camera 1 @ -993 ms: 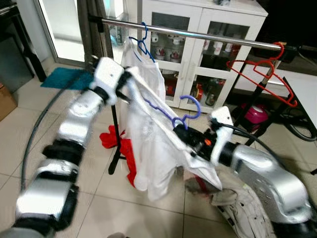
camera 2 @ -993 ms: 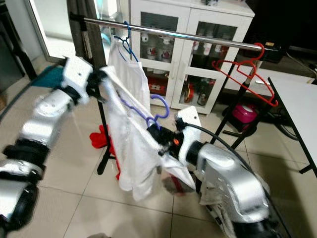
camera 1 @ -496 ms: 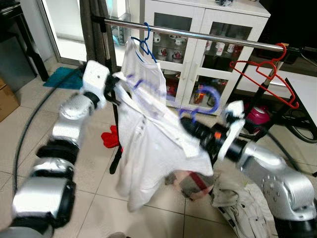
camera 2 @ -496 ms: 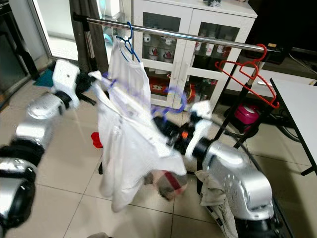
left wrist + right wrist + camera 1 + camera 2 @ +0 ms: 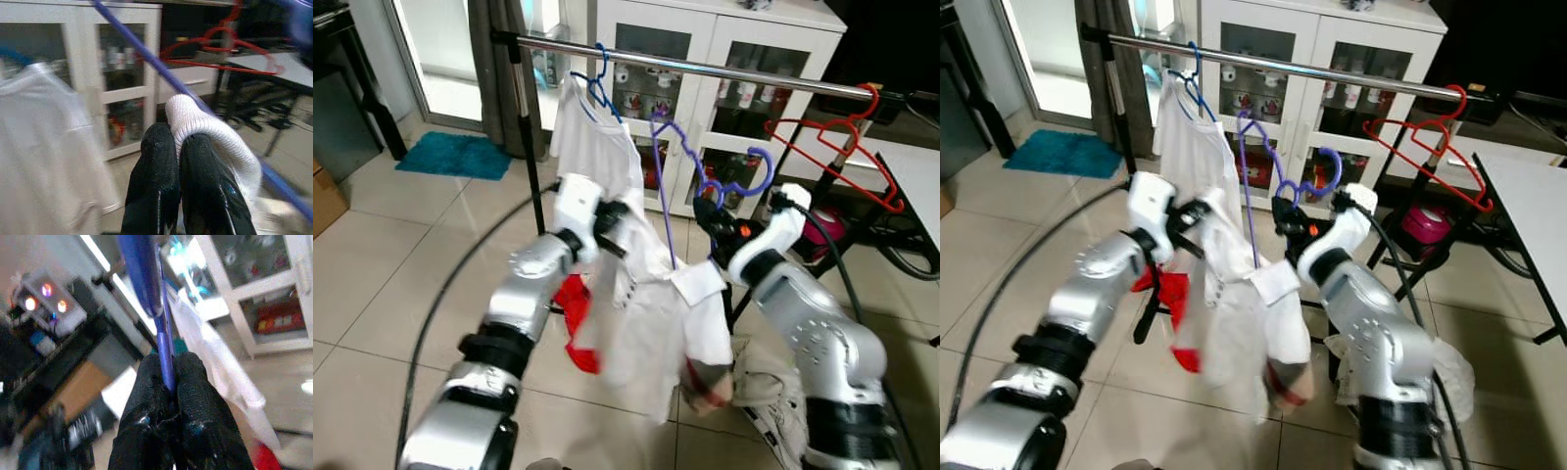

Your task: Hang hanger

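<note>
A purple hanger (image 5: 705,171) carries a white shirt (image 5: 651,318) below the steel rail (image 5: 724,70); its hook (image 5: 759,166) points right, short of the rail. My right gripper (image 5: 710,217) is shut on the hanger just under the hook; in the right wrist view the fingers (image 5: 190,382) pinch the purple wire (image 5: 164,347). My left gripper (image 5: 610,217) is shut on the shirt's shoulder; in the left wrist view white cloth (image 5: 215,132) and the purple bar (image 5: 146,54) lie over the fingers (image 5: 156,171). The hanger is tilted, its left end high.
Another white shirt (image 5: 592,137) hangs from a blue hanger (image 5: 599,83) at the rail's left. A red hanger (image 5: 837,147) hangs at its right end. Behind stands a white glass-door cabinet (image 5: 705,39). Red cloth (image 5: 573,304) and a laundry pile (image 5: 769,397) lie on the tiles.
My left arm swung in toward the middle with the shirt's shoulder. My right gripper rose and turned the hanger so its hook points right, nearer the rail. The shirt hangs more bunched.
</note>
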### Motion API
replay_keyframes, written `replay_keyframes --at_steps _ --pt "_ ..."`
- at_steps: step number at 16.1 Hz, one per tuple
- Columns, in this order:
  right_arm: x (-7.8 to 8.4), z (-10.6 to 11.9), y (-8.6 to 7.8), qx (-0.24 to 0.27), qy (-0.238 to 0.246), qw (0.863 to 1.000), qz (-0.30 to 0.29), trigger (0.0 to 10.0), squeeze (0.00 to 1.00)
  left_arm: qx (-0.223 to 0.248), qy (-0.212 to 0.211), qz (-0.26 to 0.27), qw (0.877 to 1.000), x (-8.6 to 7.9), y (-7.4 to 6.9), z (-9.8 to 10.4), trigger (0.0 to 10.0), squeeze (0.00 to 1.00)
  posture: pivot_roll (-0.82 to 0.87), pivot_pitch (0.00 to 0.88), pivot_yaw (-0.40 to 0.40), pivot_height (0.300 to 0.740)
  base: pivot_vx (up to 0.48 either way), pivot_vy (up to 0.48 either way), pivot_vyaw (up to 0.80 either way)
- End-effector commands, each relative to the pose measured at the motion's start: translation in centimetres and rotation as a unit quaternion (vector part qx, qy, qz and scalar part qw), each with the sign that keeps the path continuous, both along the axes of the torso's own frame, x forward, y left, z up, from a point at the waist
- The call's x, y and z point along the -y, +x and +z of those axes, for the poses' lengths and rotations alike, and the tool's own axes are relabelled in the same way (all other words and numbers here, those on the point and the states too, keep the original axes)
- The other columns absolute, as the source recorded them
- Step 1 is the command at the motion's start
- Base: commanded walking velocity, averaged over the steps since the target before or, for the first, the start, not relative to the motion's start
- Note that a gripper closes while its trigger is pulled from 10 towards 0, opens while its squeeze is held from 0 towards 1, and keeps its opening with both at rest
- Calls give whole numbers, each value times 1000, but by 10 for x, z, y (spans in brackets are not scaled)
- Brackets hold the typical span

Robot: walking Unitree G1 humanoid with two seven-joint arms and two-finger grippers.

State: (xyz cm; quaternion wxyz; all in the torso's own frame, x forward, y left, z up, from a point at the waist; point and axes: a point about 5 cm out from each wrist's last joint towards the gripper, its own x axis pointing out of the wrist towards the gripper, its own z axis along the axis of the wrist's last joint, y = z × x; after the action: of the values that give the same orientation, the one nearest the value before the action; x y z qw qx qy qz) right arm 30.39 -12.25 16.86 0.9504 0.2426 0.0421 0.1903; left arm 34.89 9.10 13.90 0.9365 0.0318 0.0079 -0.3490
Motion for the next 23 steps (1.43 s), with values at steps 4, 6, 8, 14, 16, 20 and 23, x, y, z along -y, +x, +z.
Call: replay_keyframes --at_steps 4,6,8,14,16,20,23 --pt "12 17 13 64 -47 994 -81 0 0 5 -26 -13 1000 6 -4 11 0 0 -43 0 -57 740 0 0 0" --pt "18 10 15 52 -3 993 -109 0 0 6 -101 -12 995 2 -8 25 0 0 -44 0 -52 740 0 0 0" --pt "35 0 15 67 -76 984 -148 0 0 35 -217 -14 975 -16 -12 58 0 0 -40 0 -63 740 0 0 0" --pt "19 18 12 165 -51 979 -106 0 0 28 -230 1 973 -37 -12 85 0 0 -22 0 -68 740 0 0 0" --pt "31 42 12 163 211 950 -163 0 0 -24 -143 26 989 -29 -14 54 0 0 -22 0 -72 740 0 0 0" --pt "53 35 15 141 310 918 -202 0 0 -79 -93 28 992 -24 -20 27 0 0 -26 0 -55 740 0 0 0" --pt "28 7 14 133 -56 984 -109 0 0 -33 -212 -24 976 -24 -26 63 0 0 -33 0 -63 740 0 0 0"
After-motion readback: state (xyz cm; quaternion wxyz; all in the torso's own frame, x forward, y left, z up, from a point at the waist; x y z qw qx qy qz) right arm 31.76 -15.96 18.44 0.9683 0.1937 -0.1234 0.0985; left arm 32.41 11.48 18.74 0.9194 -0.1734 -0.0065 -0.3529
